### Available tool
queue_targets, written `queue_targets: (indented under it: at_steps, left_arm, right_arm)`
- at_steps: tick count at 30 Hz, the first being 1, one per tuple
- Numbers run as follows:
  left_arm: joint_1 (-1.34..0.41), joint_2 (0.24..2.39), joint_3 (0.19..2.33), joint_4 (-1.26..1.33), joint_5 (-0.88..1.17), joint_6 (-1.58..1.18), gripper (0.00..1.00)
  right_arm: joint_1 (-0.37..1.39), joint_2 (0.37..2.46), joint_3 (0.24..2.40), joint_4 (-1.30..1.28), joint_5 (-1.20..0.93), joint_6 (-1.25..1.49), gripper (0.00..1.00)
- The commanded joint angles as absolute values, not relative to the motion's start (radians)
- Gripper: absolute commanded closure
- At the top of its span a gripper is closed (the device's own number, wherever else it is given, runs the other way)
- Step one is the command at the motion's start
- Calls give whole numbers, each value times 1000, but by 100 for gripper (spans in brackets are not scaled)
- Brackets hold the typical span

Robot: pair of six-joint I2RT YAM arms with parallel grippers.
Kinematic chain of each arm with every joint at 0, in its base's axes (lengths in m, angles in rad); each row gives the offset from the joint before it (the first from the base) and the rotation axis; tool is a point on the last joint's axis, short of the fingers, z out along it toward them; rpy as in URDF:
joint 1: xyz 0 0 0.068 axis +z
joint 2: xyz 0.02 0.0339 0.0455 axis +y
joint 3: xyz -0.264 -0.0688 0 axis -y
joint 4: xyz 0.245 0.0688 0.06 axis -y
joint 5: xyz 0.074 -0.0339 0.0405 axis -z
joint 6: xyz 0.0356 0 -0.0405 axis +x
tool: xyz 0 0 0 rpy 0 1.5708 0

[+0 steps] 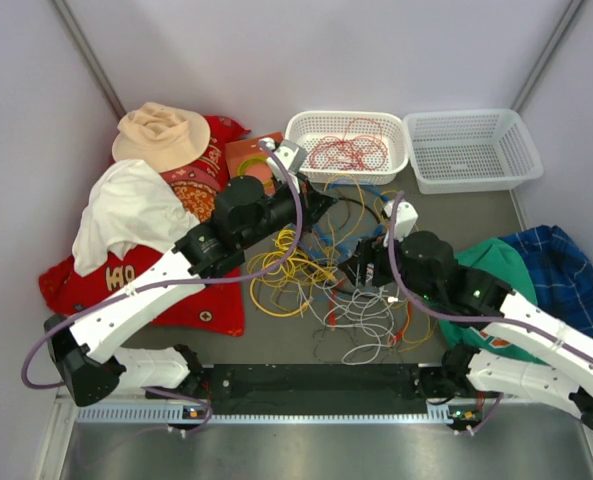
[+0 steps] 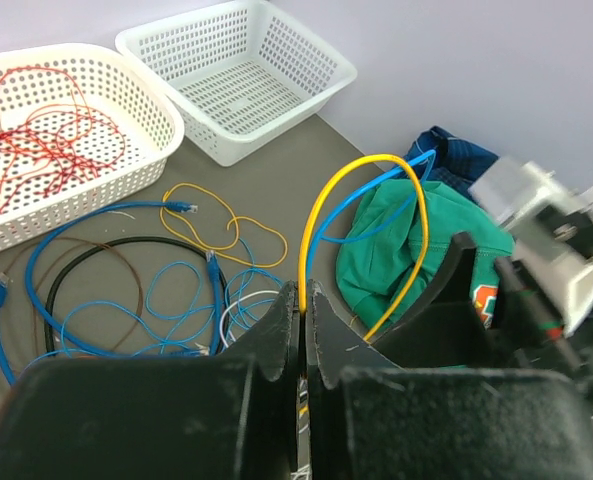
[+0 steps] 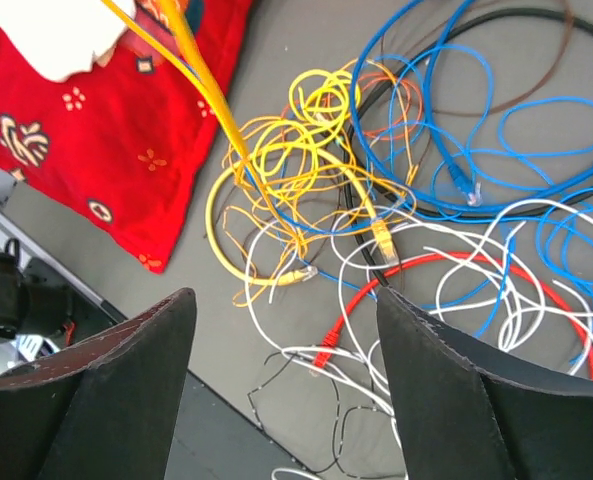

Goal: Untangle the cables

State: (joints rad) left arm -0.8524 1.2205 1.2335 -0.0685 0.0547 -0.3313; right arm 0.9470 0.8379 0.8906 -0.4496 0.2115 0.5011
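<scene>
The step in hand is judged to be the drawing of one strand out of the knot. The cables (image 1: 326, 290) are heaped on the table in the middle of the top view, between the two arms, and a few red ones are seen in the white basket (image 1: 298, 128) at the upper centre. In the left wrist view the left gripper (image 2: 304, 300) is pressed together on a yellow cable (image 2: 319, 220), which arches up over it at the centre of the frame. In the right wrist view that strand is stretched taut from the upper left, over the red cloth (image 3: 106, 150), down into the yellow tangle. The right gripper (image 3: 286, 340) is held apart above the pile with nothing between its fingers.

Next, the tangle probably needs to be pinned or a crossing strand lifted by the free gripper, so that the yellow cable can be pulled clear.

The crossings among yellow, white and blue cables (image 3: 463, 185) cannot be traced. Part of the heap is covered by the left arm in the top view, and the right edge of the left wrist view is blurred.
</scene>
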Motion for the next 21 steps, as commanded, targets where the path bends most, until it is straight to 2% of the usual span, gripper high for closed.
queue_targets:
  at_steps: [1,4,9,14,21]
  left_arm:
    - [-850,1210,1295,-63,69,-344,100]
    - [-850,1207,1312,-77,74,-351,100]
    - [-850,1203,1335,-101,80,-362,100]
    - [-850,1204,1341,-104,84,-382,100]
    - [-850,1216,1354,-97,104,-416,100]
  right_arm:
    - [953,865,856,-344,178,482,27]
    - [951,888,842,-311,173,486,28]
    - [953,804,813,-204,204,492,29]
    - [953,756,825,-120,193,469,35]
    - [953,848,838,-78,173,459,38]
